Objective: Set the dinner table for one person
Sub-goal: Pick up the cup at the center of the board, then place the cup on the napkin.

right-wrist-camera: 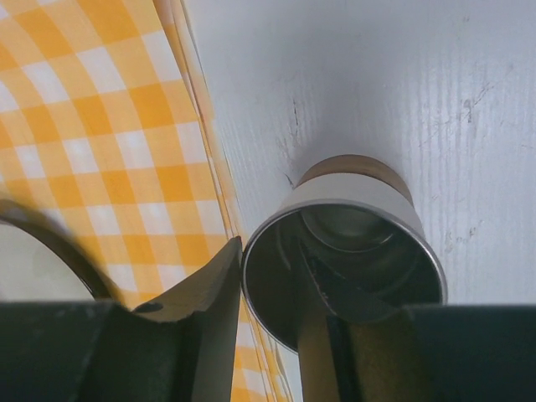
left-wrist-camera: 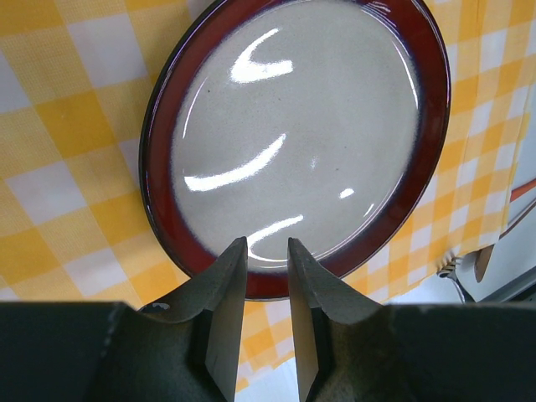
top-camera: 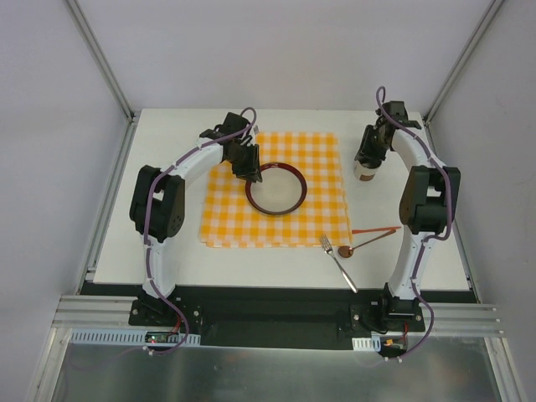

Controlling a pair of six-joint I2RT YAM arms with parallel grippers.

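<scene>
The white worktop (top-camera: 172, 132) fills the view. Over the plate (left-wrist-camera: 435, 100) on the checked cloth (top-camera: 322, 155) hovers the left hand (left-wrist-camera: 266, 241), fingers slightly parted and empty. A fork (top-camera: 339, 264) and spoon (top-camera: 344, 250) lie beside the cloth. Further right, the right hand (right-wrist-camera: 276, 255) straddles the cup (right-wrist-camera: 352, 197) wall; I cannot tell whether it is clamped.

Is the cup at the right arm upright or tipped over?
Upright: the cup stands on its brown base on the dinner table, open mouth up, with the right pincer straddling its rim, one finger inside.
</scene>
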